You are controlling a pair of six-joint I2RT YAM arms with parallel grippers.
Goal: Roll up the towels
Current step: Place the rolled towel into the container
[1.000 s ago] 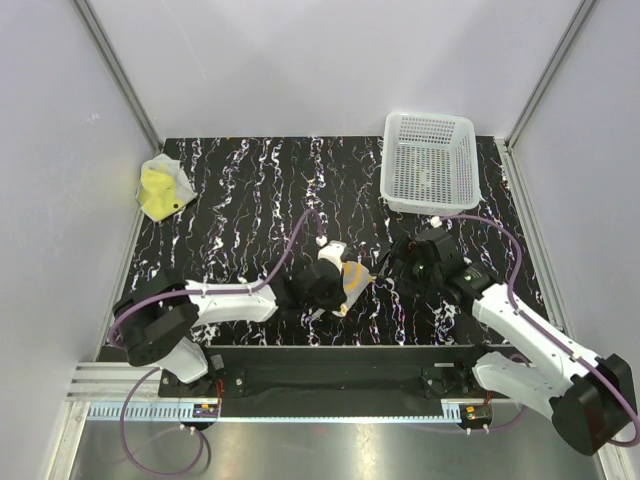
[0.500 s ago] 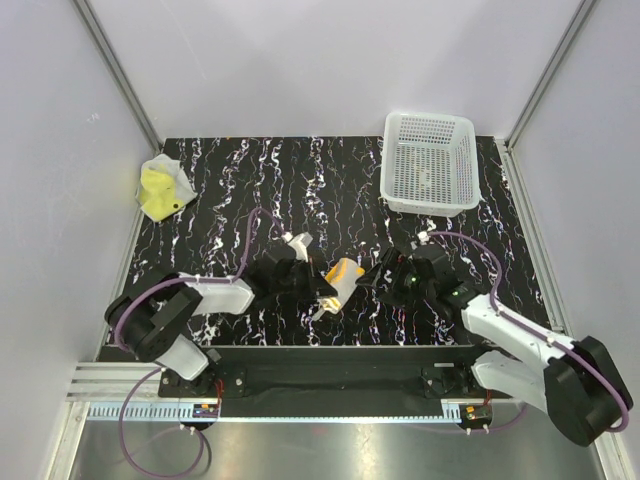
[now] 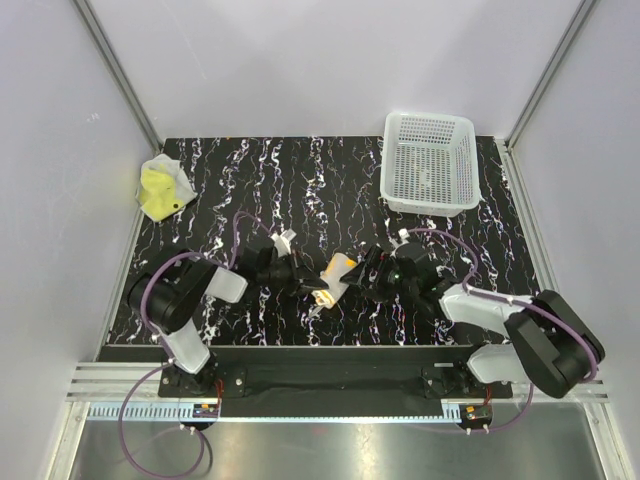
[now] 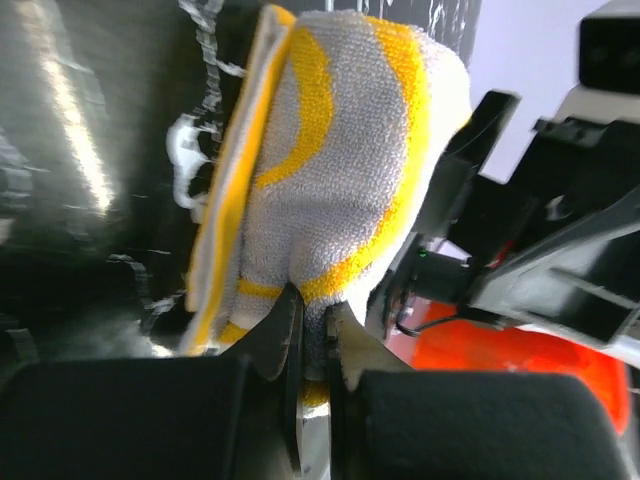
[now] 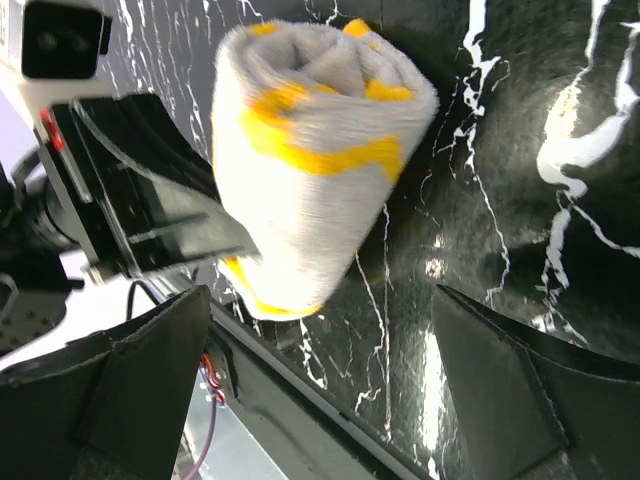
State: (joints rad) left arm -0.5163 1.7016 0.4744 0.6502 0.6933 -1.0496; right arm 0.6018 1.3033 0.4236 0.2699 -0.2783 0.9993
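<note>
Top view: rolled towel (image 3: 340, 272) between left end effector (image 3: 320, 292) and right end effector (image 3: 373, 272); second towel (image 3: 160, 190) well apart, beyond the left one.
Left wrist: clenched on towel's edge, so hold firm.
Right wrist: released, roll just ahead — centre before closing.

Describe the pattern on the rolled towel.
The rolled towel is grey-white with curved yellow-orange stripes; the right wrist view shows it best.

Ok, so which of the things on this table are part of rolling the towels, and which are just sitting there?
For the job: rolled orange-and-white towel, pinched in the left gripper; open right gripper beside it; crumpled yellow towel at the far left corner.
Lying about: white basket at the far right corner.
</note>
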